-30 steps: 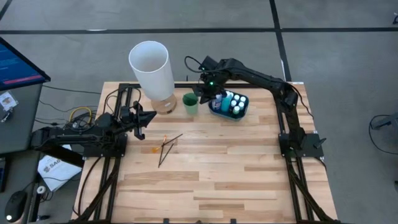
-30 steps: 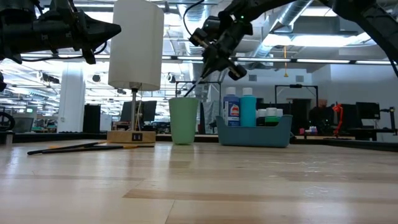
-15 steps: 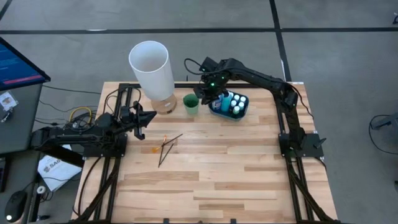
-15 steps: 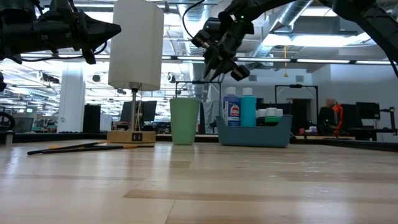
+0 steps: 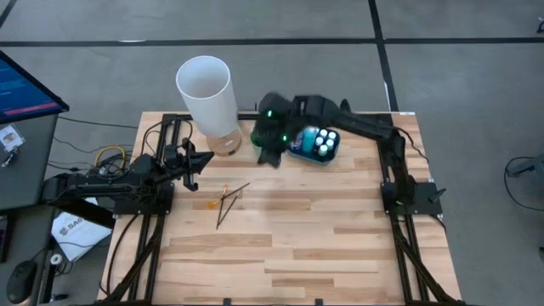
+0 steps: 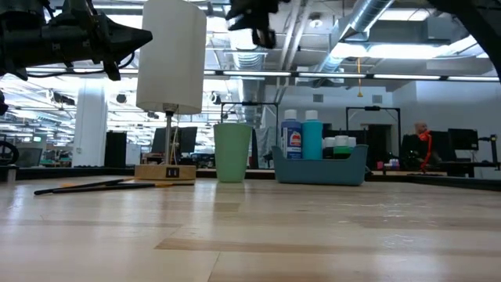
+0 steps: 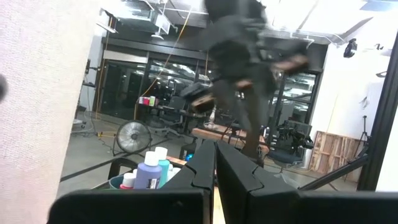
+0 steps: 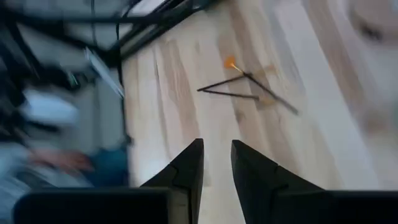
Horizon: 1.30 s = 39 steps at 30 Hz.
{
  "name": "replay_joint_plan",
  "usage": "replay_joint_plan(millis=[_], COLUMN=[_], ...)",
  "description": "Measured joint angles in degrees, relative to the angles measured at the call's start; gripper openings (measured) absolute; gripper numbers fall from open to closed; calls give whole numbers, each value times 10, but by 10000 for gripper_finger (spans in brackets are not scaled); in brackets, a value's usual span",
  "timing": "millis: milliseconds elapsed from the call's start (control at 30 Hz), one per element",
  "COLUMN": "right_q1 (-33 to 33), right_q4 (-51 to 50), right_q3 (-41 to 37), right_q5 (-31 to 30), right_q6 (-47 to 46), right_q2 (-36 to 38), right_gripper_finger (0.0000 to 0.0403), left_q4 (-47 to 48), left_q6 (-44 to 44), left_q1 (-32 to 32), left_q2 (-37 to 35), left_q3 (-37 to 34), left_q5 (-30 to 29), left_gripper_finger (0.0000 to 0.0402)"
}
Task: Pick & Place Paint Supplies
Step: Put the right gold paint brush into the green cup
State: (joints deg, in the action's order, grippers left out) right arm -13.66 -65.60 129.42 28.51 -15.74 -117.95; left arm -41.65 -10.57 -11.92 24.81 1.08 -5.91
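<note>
The right claw point(image 5: 270, 155), fingers slightly spread and empty, hangs right of and beyond the thin dark stick-like brushes point(image 5: 228, 202), which run mostly near-to-far.

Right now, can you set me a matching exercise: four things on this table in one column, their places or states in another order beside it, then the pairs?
Things:
1. brushes
2. bottles
3. right gripper
4. left gripper

Places or states:
A. standing in the blue tray
B. lying loose on the table, left of middle
C. raised above the green cup, empty
D. shut, at the table's left edge by the lamp

Pairs: 1-B, 2-A, 3-C, 4-D
</note>
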Motion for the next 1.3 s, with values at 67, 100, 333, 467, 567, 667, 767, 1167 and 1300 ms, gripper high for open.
replay_joint_plan(millis=[67, 100, 333, 467, 567, 667, 767, 1167, 1300], right_q1=[34, 51, 155, 167, 154, 141, 134, 104, 106], right_q4=[9, 16, 129, 160, 151, 153, 159, 176, 199], right_q3=[1, 1, 1, 1, 1, 0, 1, 0, 0], right_q5=[-53, -85, -210, -207, -198, -194, -194, -226, -226], right_q6=[55, 72, 205, 244, 254, 278, 316, 400, 428], right_q2=[0, -1, -52, -92, -121, -156, -191, -252, -270], right_gripper_finger=[77, 77, 105, 144, 177, 209, 229, 217, 209], left_q4=[0, 0, 0, 0, 0, 0, 0, 0, 0], left_q6=[0, 0, 0, 0, 0, 0, 0, 0, 0], left_q1=[0, 0, 0, 0, 0, 0, 0, 0, 0], left_q2=[0, 0, 0, 0, 0, 0, 0, 0, 0], left_q3=[0, 0, 0, 0, 0, 0, 0, 0, 0], left_q5=[0, 0, 0, 0, 0, 0, 0, 0, 0], left_gripper_finger=[2, 2, 2, 2, 2, 2, 2, 2, 2])
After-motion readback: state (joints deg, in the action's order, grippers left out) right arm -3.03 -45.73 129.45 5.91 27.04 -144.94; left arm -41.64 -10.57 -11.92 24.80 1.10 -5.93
